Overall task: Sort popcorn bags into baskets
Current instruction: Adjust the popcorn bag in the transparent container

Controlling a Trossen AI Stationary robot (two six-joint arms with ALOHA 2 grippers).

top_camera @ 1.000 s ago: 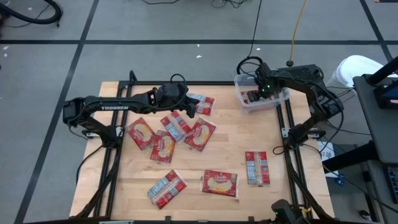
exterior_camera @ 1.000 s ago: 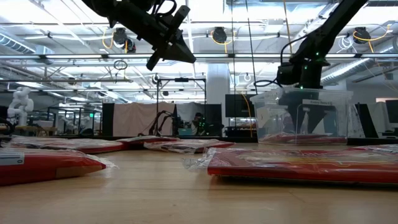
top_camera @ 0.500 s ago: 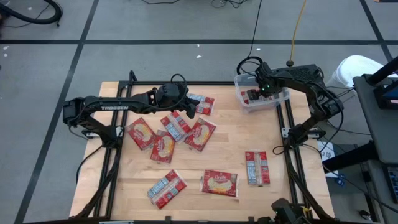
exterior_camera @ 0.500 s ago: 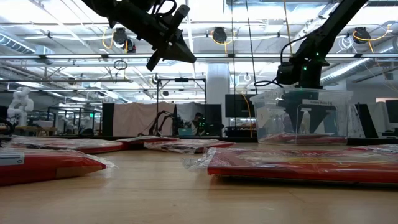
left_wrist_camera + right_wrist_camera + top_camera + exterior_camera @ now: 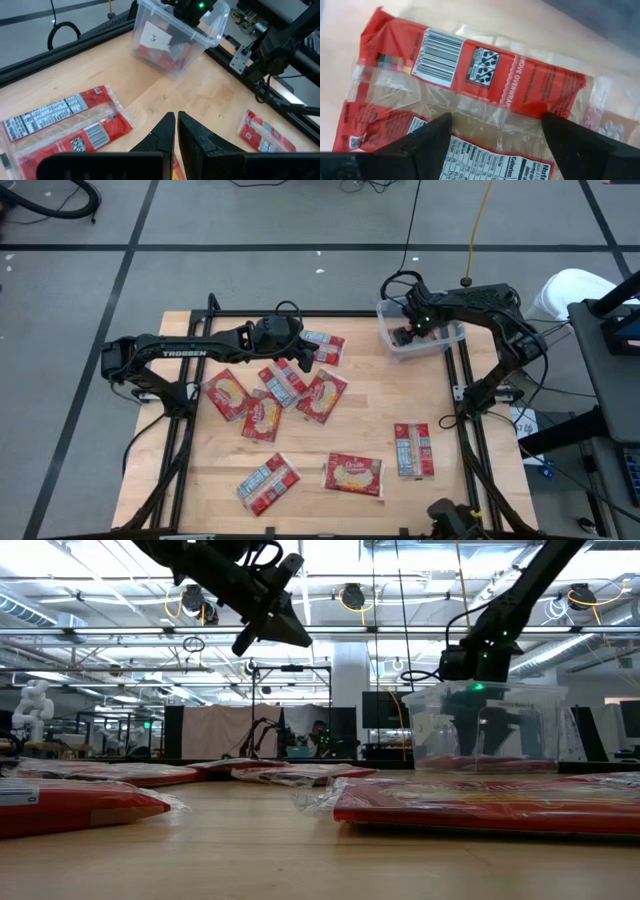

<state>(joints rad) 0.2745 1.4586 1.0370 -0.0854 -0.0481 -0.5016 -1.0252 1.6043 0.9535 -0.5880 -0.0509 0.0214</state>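
Wooden table [image 5: 370, 420]: packets [image 5: 353, 474], seemingly tub [image 5: 392, 345]

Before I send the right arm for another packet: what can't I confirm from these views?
- How many red popcorn packets lie in the clear plastic tub: in the high view the right gripper covers them; in the low view the tub wall blurs them.
- Full outline of the packet under the open right gripper: cut off by the right wrist view's edges.
- Packets under the shut left gripper: partly hidden by it in the high view.

Right gripper [image 5: 495, 140] spread wide, left gripper [image 5: 176, 131] closed
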